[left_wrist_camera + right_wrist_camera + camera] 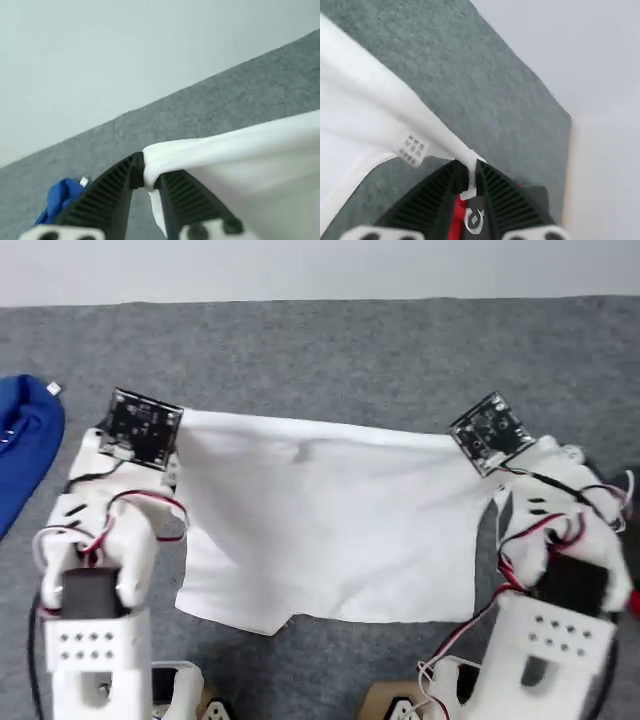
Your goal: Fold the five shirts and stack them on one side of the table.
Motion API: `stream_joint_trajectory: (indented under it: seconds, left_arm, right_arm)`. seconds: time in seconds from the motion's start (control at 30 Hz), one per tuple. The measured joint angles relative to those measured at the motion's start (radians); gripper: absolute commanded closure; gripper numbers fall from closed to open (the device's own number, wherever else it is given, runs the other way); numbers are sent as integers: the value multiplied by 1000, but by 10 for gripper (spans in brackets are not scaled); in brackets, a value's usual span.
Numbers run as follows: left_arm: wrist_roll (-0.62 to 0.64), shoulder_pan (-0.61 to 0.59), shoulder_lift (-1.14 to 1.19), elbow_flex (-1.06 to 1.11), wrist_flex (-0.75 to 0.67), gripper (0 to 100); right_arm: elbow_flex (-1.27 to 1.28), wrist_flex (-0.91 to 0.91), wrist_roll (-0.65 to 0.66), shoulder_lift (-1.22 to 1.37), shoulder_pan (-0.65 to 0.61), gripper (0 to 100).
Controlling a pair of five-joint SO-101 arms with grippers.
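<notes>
A: High view first. We see the white shirt [320, 530] in the middle of the table [350, 350], its far edge stretched straight and its near edge slack. The blue shirt [25, 450] lies at the left side, well apart.

B: In the left wrist view, the left pincer [145, 172] is clamped on one far corner, with cloth pinched between the jaws. The blue shirt is to the left of it.

A: In the right wrist view, the right pincer [469, 172] is closed on the other far corner, near the label [411, 148].

B: So both corners are gripped to keep that edge taut. We judge that's to carry it over as one even fold.

A: Agreed. We'd say the folding is barely begun and there's no stack yet.
</notes>
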Motion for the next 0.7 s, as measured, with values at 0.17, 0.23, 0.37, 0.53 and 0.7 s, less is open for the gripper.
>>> stream_joint_trajectory:
  seconds: [0.17,0.23,0.37,0.53,0.7]
  left_arm:
    - [0,3,133,150,-301,997]
    - [2,3,218,150,-388,997]
    - [3,3,405,94,-479,997]
    - [3,14,634,-92,-509,997]
    - [3,37,858,-279,-511,997]
  right_arm:
    - [209,-212,0,0,-20,988]
    - [256,-279,0,2,-29,988]
    - [264,-387,0,81,-32,988]
    - [192,-466,0,276,-34,988]
    - [-5,-506,0,525,-34,988]
